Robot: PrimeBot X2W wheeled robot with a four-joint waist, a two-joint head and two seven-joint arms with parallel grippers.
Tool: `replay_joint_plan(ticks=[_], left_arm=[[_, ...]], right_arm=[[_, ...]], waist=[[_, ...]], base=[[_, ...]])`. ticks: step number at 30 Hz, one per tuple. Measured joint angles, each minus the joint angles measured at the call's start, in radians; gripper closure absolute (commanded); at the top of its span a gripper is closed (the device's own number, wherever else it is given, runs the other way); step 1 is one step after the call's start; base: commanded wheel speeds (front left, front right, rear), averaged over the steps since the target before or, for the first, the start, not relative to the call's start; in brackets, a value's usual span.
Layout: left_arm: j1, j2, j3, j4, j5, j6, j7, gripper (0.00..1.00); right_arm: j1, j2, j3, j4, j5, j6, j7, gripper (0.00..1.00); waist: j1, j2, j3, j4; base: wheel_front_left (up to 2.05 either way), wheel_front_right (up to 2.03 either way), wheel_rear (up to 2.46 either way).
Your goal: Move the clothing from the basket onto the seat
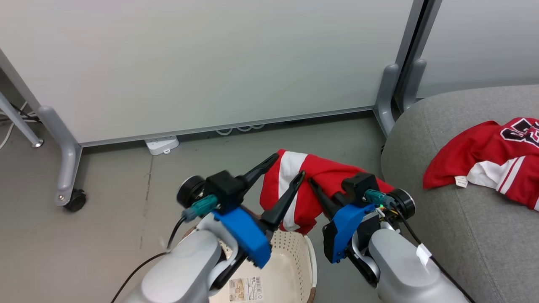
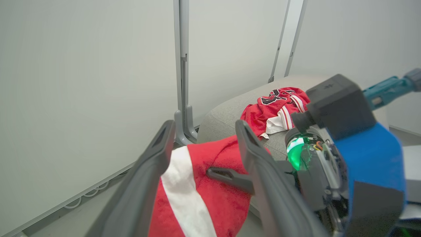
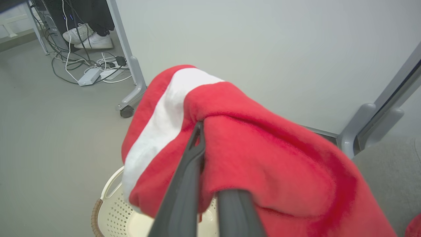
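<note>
Pinches the striped red garment (image 1: 320, 172) between the pressed-together fingers of the right gripper (image 1: 313, 184), above the basket (image 1: 294, 256) and just left of the seat (image 1: 463, 235). Spreads the fingers of the left gripper (image 1: 289, 165) wide at the garment's left edge, gripping nothing; cannot tell contact with the cloth. Shows the numbered red garment (image 1: 484, 155), white tag (image 1: 461, 181) at its near edge, crumpled on the seat at right. Shows the basket on the grey floor (image 1: 84, 244), near, under both grippers, barcode label (image 1: 246, 289) on its inside bottom. Shows a white partition (image 1: 210, 63) far behind, power strip (image 1: 161, 145) at its foot
</note>
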Motion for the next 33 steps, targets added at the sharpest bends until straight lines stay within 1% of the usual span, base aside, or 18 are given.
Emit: replay_joint_plan(ticks=[4, 8, 13, 19, 25, 33], left_arm=[[0.097, 0.038, 0.091, -0.091, 0.085, 0.000, 0.000, 0.00], [0.202, 0.059, 0.183, -0.161, 0.152, 0.007, 0.000, 0.00], [0.321, 0.068, 0.300, -0.218, 0.202, 0.012, 0.000, 0.00], [0.427, 0.069, 0.422, -0.250, 0.249, 0.011, 0.000, 0.00], [0.476, 0.043, 0.485, -0.264, 0.290, 0.000, 0.000, 0.00], [0.504, 0.015, 0.514, -0.259, 0.318, -0.012, 0.000, 0.00]], right_arm=[[-0.005, -0.004, -0.020, -0.011, -0.010, 0.000, -0.001, 1.00], [-0.005, -0.006, -0.035, -0.025, -0.019, 0.000, -0.001, 1.00], [-0.002, -0.006, -0.048, -0.047, -0.035, 0.000, 0.001, 1.00], [0.010, -0.008, -0.067, -0.071, -0.045, 0.000, 0.011, 1.00], [0.026, -0.012, -0.083, -0.092, -0.052, 0.000, 0.024, 1.00], [0.044, -0.014, -0.091, -0.117, -0.055, 0.000, 0.037, 1.00]], waist=[[0.0000, 0.0000, 0.012, 0.008], [0.0000, 0.0000, 0.020, 0.015], [0.0000, 0.0000, 0.024, 0.019], [0.0000, 0.0000, 0.026, 0.025], [0.0000, 0.0000, 0.024, 0.030], [0.0000, 0.0000, 0.017, 0.026]], base=[[0.00, 0.00, 0.00], [0.00, 0.00, 0.00], [0.00, 0.00, 0.00], [0.00, 0.00, 0.00], [0.00, 0.00, 0.00], [0.00, 0.00, 0.00]])
